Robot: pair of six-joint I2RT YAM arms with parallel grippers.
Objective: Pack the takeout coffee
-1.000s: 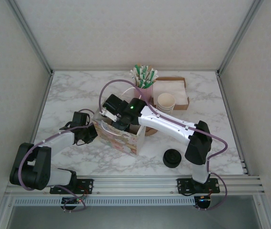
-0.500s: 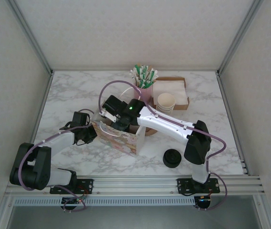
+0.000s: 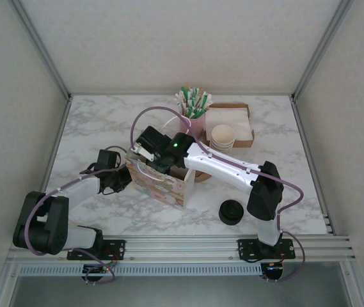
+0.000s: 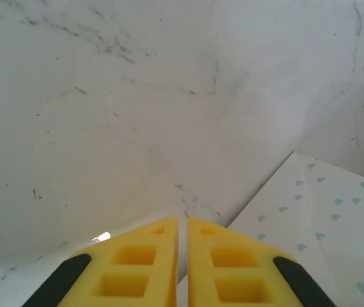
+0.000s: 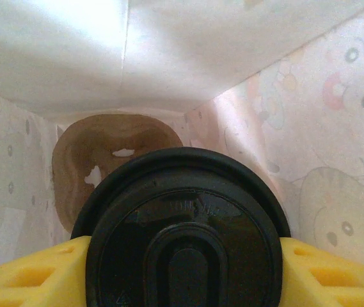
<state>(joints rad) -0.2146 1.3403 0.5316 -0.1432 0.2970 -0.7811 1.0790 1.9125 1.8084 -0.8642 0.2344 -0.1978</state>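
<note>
One takeout coffee [image 5: 182, 230] inside bag [image 5: 316, 121], squarely within right end effector [image 5: 180, 276].

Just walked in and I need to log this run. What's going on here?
The right gripper holds the takeout coffee, yellow fingers on either side of its black lid, down inside the open paper bag. The left gripper is shut at the bag's left edge; whether it pinches the paper is unclear. Spare cups and lids sit nearby.
</note>
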